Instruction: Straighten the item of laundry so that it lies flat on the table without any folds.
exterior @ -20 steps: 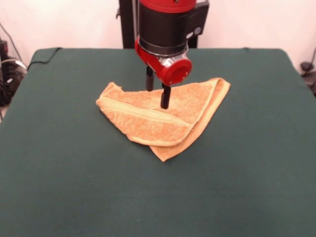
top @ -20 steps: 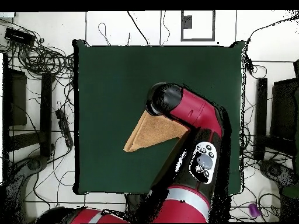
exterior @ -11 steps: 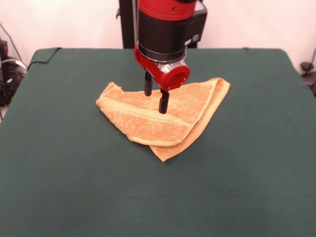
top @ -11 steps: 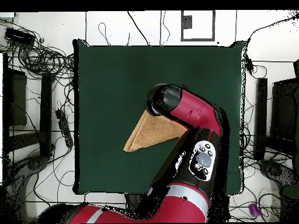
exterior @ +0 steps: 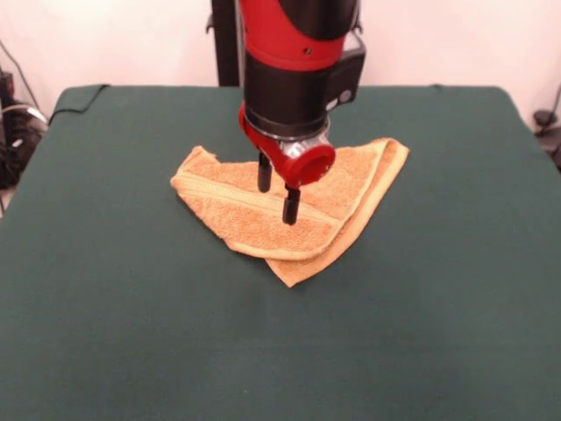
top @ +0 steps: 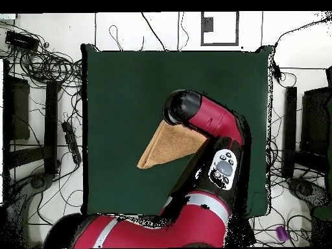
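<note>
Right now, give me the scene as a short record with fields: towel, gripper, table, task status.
towel: orange-tan towel, folded over into a rough triangle, two layers showing at its near corner
gripper: gripper open, two dark fingers pointing down over the towel's upper layer; contact cannot be told
table: dark green table, towel lying near its middle
task status: not done, fold still in the towel

The dark green cloth-covered table (exterior: 131, 333) lies bare on every side of the folded orange-tan terry towel (exterior: 237, 219), the only obstacle, with the black fingers (exterior: 290, 205) hanging spread right over it.
</note>
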Available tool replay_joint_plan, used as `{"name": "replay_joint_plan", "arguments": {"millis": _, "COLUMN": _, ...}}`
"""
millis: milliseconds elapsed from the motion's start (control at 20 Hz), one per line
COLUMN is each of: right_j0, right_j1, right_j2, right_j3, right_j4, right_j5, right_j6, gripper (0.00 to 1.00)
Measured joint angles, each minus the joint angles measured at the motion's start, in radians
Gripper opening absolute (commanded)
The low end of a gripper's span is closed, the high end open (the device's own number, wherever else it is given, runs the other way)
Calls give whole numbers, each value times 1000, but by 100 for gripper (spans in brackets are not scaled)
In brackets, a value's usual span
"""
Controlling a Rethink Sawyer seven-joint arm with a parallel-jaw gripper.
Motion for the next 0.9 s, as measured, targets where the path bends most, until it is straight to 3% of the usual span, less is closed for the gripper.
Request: {"name": "replay_joint_plan", "arguments": {"millis": 900, "right_j0": 11, "right_j1": 139, "right_j2": 0, "right_j3": -50, "right_j4": 67, "right_j5": -55, "right_j6": 1, "gripper": 100}}
